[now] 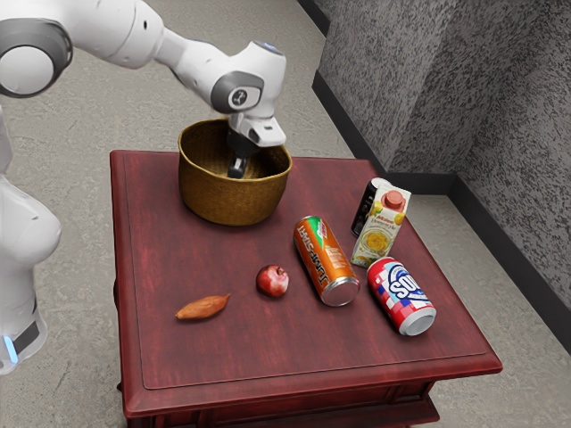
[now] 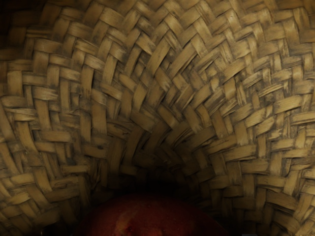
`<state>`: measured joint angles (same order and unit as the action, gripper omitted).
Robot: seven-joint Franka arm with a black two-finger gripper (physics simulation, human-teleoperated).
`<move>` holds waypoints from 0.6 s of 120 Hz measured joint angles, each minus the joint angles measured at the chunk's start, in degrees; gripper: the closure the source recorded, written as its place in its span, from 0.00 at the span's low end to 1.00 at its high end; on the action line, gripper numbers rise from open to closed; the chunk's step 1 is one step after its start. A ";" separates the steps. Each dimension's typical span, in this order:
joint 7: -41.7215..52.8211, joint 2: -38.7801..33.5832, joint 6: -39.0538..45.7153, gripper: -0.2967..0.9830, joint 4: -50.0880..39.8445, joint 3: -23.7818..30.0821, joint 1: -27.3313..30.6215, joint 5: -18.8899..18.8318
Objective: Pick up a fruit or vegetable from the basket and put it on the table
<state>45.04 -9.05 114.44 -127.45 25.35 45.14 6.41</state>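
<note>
My gripper reaches down inside the woven basket, its lower part between the basket's walls. In the wrist view a dark red, rounded fruit or vegetable lies at the lower edge, at or just under my hand, with the woven basket wall beyond it. Whether it is held cannot be seen. On the table rest a red round fruit or vegetable and an orange-brown sweet potato, both apart from the basket.
An orange can lies near the table's middle. Toward the exterior view's right are a red, white and blue can, a juice carton and a dark can behind the carton. The basket's rim surrounds my gripper.
</note>
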 joint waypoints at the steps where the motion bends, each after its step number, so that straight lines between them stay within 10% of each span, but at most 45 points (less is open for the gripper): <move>1: 0.00 -0.02 0.00 0.51 0.04 -0.02 0.01 -0.01; 43: 1.55 -10.77 -6.39 0.55 6.00 -1.99 -1.13 0.92; 72: 3.77 -24.86 -16.33 0.57 4.70 -9.99 -23.31 2.46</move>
<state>48.81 -33.91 98.11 -122.75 15.36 21.84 8.88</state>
